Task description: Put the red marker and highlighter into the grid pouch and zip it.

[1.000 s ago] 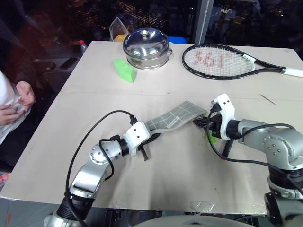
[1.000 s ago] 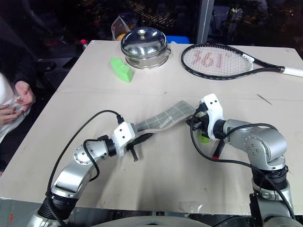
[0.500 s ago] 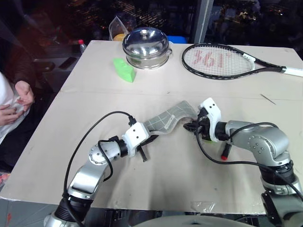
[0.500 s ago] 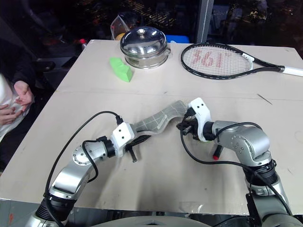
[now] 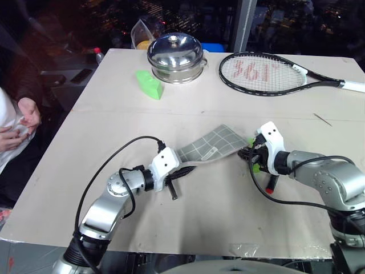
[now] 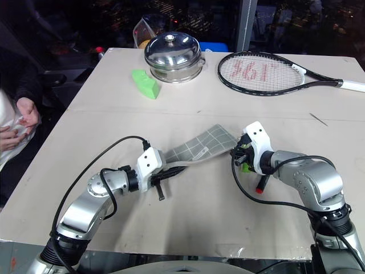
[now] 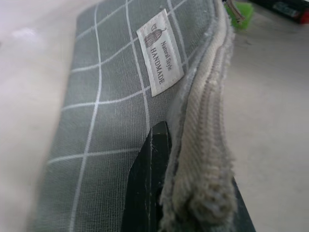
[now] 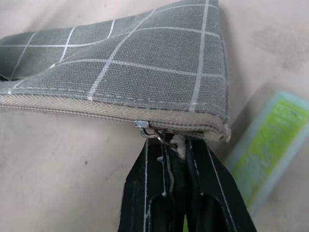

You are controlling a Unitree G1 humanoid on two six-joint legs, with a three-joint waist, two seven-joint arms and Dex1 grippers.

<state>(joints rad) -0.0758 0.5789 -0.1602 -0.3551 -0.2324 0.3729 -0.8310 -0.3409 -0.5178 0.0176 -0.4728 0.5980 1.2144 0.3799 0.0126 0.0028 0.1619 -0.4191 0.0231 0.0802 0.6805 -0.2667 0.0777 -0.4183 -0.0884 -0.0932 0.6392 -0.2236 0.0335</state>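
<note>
Since half a second ago, the right gripper (image 5: 248, 153) has drawn back toward the robot's right, and the grid pouch (image 5: 212, 145), which was bunched up then, now lies stretched flatter between the two grippers. Nearest the robot, the left gripper (image 5: 181, 172) is clamped on the pouch's near-left end, its black fingers (image 7: 150, 179) together on the zipper edge, with the white label (image 7: 161, 52) just beyond. The right gripper is closed on the metal zipper pull (image 8: 153, 131) at the pouch's opposite corner. The highlighter (image 6: 245, 166) lies on the worktop (image 5: 217, 222) just beside that corner, partly hidden by the right gripper; the red marker (image 6: 262, 184) rests on the worktop under the right forearm, red cap toward the robot. Farther back stand a green wedge block (image 5: 149, 84), a lidded steel pot (image 5: 176, 57) and a tennis racket (image 5: 268, 73). A person's hands (image 5: 21, 121) show at the worktop's left edge.
</note>
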